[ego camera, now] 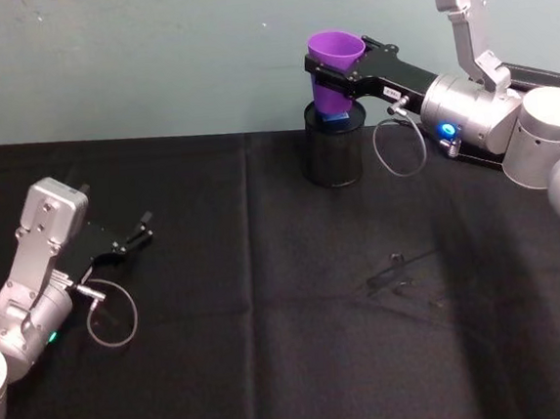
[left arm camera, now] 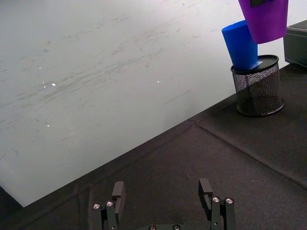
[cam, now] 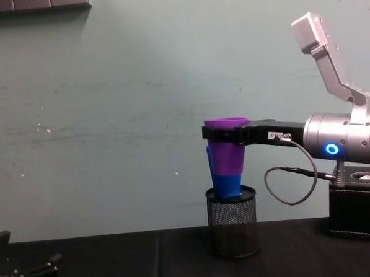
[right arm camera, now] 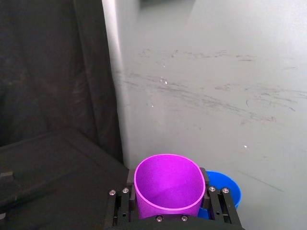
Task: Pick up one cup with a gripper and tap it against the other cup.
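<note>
Jaws of the right gripper (ego camera: 332, 75) clamped the purple cup (ego camera: 335, 50) above the mesh holder (ego camera: 332, 156), beside the blue cup (left arm camera: 241, 45) on top; a hard tap might topple it. Well left, the left gripper (ego camera: 137, 237) lay, jaws apart.

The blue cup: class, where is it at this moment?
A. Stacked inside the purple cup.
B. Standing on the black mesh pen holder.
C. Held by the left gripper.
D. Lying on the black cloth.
B: the blue cup stands on top of the mesh pen holder, while the right gripper holds the purple cup close by it.
</note>
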You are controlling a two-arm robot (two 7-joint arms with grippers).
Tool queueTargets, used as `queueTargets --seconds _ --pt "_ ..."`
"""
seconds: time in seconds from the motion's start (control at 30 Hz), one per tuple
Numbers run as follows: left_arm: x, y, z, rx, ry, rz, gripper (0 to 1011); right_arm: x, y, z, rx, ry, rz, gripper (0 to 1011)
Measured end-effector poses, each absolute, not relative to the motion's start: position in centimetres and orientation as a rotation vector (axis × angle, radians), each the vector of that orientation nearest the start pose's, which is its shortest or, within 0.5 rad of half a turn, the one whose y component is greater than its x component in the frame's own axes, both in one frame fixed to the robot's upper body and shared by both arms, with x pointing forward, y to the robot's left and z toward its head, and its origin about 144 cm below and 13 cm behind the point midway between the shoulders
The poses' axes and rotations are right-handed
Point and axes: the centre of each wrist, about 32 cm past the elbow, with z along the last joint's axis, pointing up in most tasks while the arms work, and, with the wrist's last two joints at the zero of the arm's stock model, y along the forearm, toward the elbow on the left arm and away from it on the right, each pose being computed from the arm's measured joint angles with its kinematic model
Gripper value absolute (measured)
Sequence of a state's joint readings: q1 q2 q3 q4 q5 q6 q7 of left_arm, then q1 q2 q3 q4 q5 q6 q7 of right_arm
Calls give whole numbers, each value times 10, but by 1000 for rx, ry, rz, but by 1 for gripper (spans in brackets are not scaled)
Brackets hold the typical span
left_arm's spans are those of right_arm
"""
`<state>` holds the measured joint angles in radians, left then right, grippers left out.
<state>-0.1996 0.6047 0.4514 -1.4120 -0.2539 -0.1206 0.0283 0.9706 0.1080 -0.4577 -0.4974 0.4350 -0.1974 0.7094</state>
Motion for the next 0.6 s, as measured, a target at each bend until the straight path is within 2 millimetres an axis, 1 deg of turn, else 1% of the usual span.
queueTargets --seconds 0.6 --pt "489 310 1140 304 -285 1248 1005 696 -221 1234 25 -46 -767 732"
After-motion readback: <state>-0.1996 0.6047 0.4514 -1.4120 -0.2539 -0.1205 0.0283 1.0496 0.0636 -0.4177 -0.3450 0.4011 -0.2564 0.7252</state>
